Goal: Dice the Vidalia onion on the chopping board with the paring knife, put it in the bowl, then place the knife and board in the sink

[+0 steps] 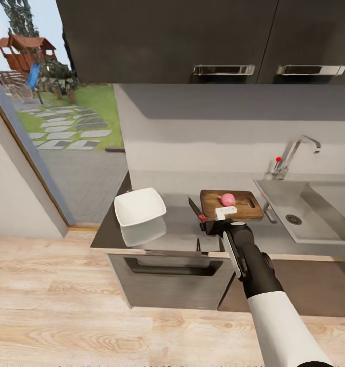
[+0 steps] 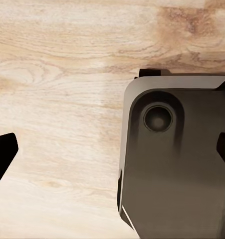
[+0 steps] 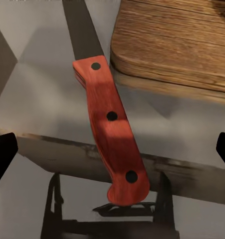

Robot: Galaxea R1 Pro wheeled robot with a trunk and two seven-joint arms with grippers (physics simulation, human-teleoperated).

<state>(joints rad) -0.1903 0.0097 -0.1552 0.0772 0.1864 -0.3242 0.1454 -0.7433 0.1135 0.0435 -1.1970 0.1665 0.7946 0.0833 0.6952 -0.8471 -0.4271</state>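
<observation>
Your right gripper (image 3: 112, 149), fingers spread wide and holding nothing, hovers over the paring knife (image 3: 111, 127) on the countertop (image 1: 182, 232) just left of the chopping board (image 1: 231, 204), its long axis running 12 to 6 between your fingers, handle nearest you

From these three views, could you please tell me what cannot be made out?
- Head view: the right tool and the robot's wrist cover most of the paring knife handle, so contact cannot be judged.
- Right wrist view: the tool's fingertips are cut off at the frame edges; the chopping board is cropped.
- Head view: the sink is cut off by the frame edge.
- Left wrist view: the fingers' spacing is unreadable.
</observation>
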